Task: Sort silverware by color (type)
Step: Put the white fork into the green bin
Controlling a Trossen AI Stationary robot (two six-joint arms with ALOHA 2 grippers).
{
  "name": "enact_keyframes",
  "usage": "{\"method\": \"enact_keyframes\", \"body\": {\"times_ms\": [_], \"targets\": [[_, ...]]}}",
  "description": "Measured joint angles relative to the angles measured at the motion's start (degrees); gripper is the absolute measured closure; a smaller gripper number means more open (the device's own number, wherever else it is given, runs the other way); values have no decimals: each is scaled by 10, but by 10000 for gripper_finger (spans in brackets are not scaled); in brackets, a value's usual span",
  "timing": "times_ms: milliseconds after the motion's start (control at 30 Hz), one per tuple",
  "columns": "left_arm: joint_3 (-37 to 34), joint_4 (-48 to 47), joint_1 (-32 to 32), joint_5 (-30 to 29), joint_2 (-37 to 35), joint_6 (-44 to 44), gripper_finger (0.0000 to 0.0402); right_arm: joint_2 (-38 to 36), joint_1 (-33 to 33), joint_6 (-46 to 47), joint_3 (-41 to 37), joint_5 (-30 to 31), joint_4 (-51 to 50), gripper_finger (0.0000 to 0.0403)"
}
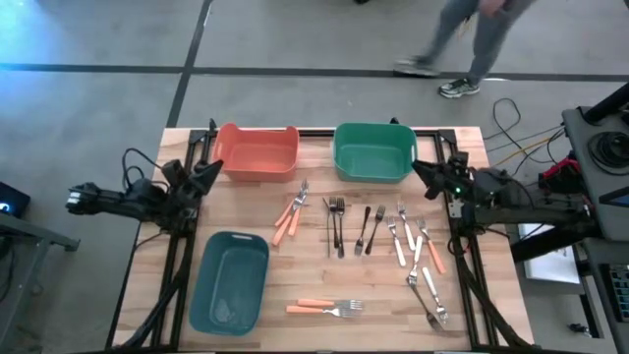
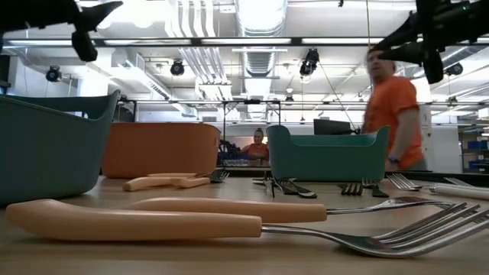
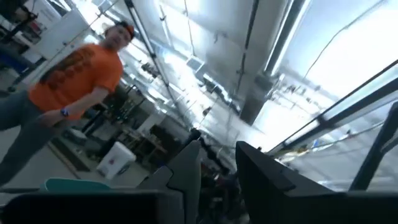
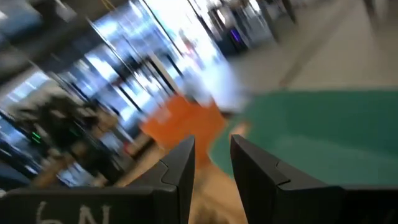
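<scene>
Three bins sit around silverware [image 1: 366,246] strewn mid-table in the high view, most pieces lying lengthwise front to back; left gripper [image 1: 211,173] waits beside the orange bin [image 1: 256,152], right gripper [image 1: 421,172] beside the green bin [image 1: 372,151]. Low view: both arms hang high, orange-handled forks [image 2: 145,218] lie crosswise up close. Left wrist view shows fingers [image 3: 189,168] slightly apart, empty. Right wrist view, same deal. I'd guess the right arm is nearer the white-handled bunch [image 1: 411,241].
</scene>
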Motion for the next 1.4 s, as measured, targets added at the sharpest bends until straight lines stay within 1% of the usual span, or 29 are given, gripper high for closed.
{"method": "enact_keyframes", "body": {"times_ms": [100,167,233,300,400,533,633,767,867,967,1033,1133,1233,1400], "targets": [[56,-25,1,-1,70,4,317,45,0,49,61,0,-110,307],[99,-53,2,-3,119,16,317,75,0,72,98,-1,-165,307],[148,-89,6,-3,166,26,317,101,0,92,132,-3,-213,307],[202,-150,9,-3,210,34,317,126,0,104,165,-10,-251,307],[289,-270,15,-3,274,35,317,156,0,105,205,-21,-281,307],[409,-446,28,-3,355,24,317,195,0,82,247,-25,-295,307],[495,-591,41,-3,409,-12,317,220,-1,64,273,-30,-301,307],[593,-788,68,-3,476,-89,317,247,-1,67,306,-31,-320,307],[655,-927,91,10,522,-123,317,267,-2,77,330,-62,-323,307],[694,-1003,100,8,561,-113,317,291,-2,72,361,-99,-317,307],[710,-1015,101,-2,583,-77,317,310,-2,77,384,-121,-313,307],[723,-1018,101,-3,608,-10,317,347,-2,79,418,-152,-314,307],[723,-1026,101,-3,619,6,317,388,-1,79,448,-185,-315,307],[690,-1034,95,-3,595,-1,317,452,-1,78,504,-185,-311,307]]}}
